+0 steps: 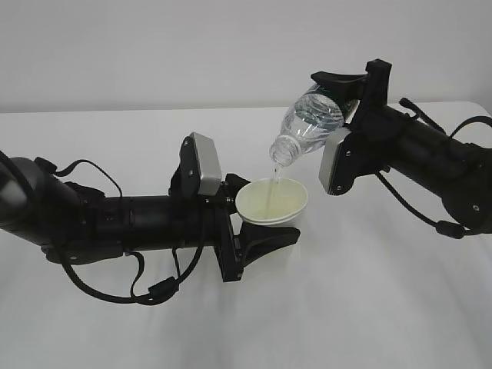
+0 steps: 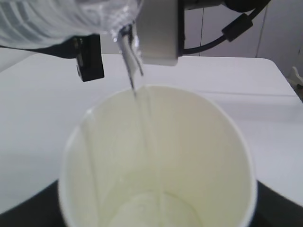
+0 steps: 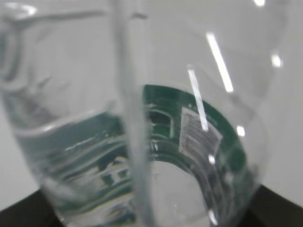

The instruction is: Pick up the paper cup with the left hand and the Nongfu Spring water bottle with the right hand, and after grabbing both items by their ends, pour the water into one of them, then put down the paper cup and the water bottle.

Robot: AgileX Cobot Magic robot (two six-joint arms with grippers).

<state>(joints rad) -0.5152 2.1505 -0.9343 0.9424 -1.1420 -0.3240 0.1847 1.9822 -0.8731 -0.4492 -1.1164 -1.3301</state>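
White tabletop (image 1: 369, 307) under a plain pale wall forms the setting, with both arms working above the table's middle. Paper cup (image 1: 271, 201) is held off the surface, tilted with its mouth toward the camera in the exterior view, cream interior visible; the left wrist view shows liquid pooled at its bottom. Nongfu Spring water bottle (image 1: 309, 123) hangs just above and to the right of the cup, tipped neck-down, its open mouth over the cup's rim. Water (image 1: 273, 178) falls in a thin stream from the neck into the cup; the left wrist view shows the stream (image 2: 132, 75) meeting the inner wall. More water remains in the bottle, seen against the green label (image 3: 189, 137) in the right wrist view. Left hand (image 1: 244, 224) reaches in from the table's left edge, jaws clamped on the cup's lower end. Right hand (image 1: 347, 96) reaches in from the right edge, jaws clamped on the bottle's base end.
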